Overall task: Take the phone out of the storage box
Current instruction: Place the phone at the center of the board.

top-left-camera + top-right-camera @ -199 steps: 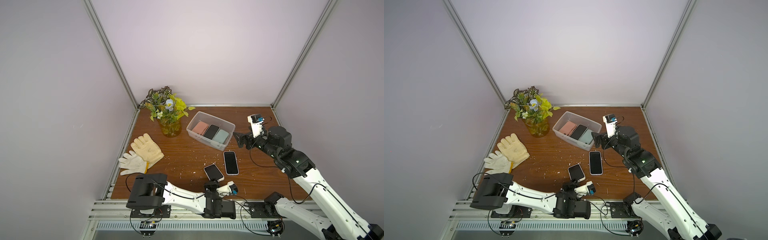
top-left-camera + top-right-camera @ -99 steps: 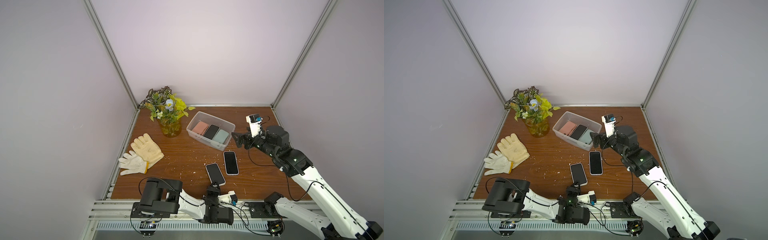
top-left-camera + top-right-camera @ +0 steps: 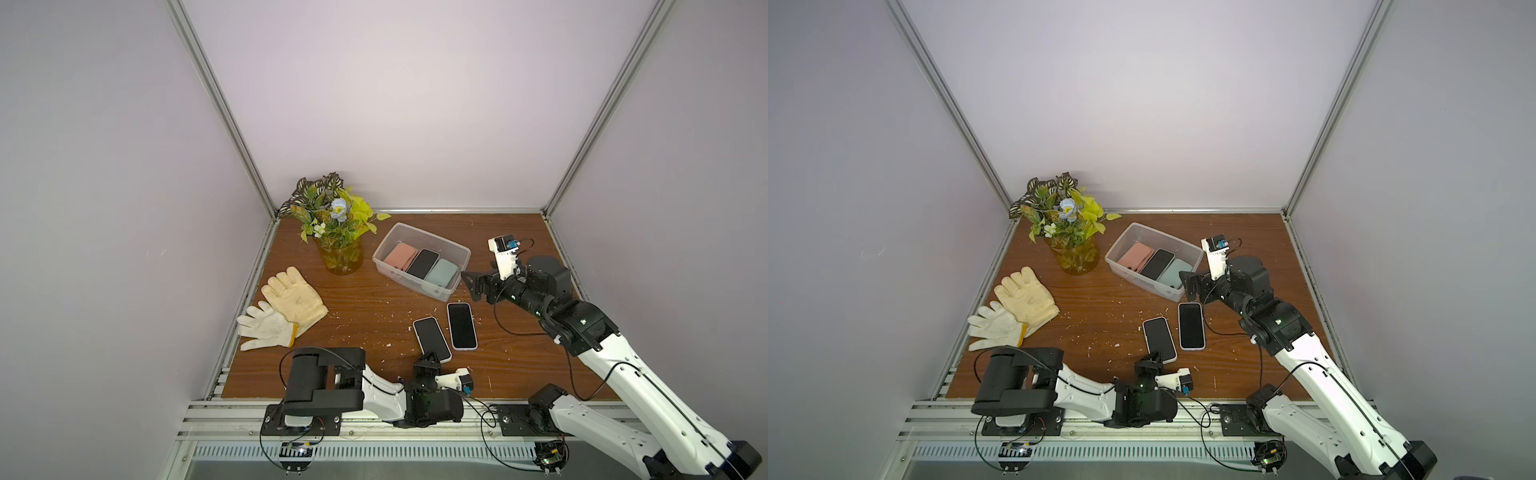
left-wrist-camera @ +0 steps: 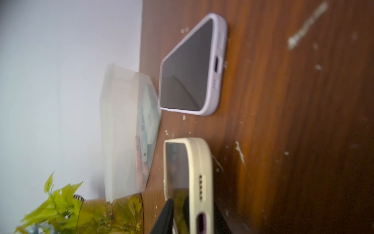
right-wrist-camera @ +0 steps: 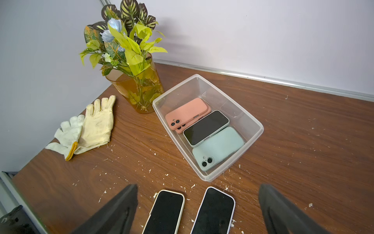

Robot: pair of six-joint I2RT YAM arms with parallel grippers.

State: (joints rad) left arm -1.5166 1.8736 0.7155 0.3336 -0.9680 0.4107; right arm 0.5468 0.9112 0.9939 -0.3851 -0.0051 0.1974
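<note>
The clear storage box point(image 3: 409, 282) stands on the wooden table point(image 3: 519, 249) near the amber vase point(image 3: 340, 257) of flowers. Inside it, side by side, are two stacked pink phones point(image 5: 187, 112), a dark-screen phone point(image 5: 206, 127) and a mint phone point(image 5: 218, 146) lying face down. A cream-cased phone point(image 3: 431, 338) and a lilac-cased phone point(image 3: 461, 325) lie screen-up on the table near the box, close together but apart. The left gripper point(image 3: 430, 359) is released, with its fingers point(image 4: 164, 216) on both sides of the cream-cased phone's near end, off its screen. The right gripper point(image 3: 476, 286) hovers just beside the box's corner, spread wide and empty. Two gloves point(image 3: 286, 311) lie near the vase. I cannot read any brand or writing on the cases.
</note>
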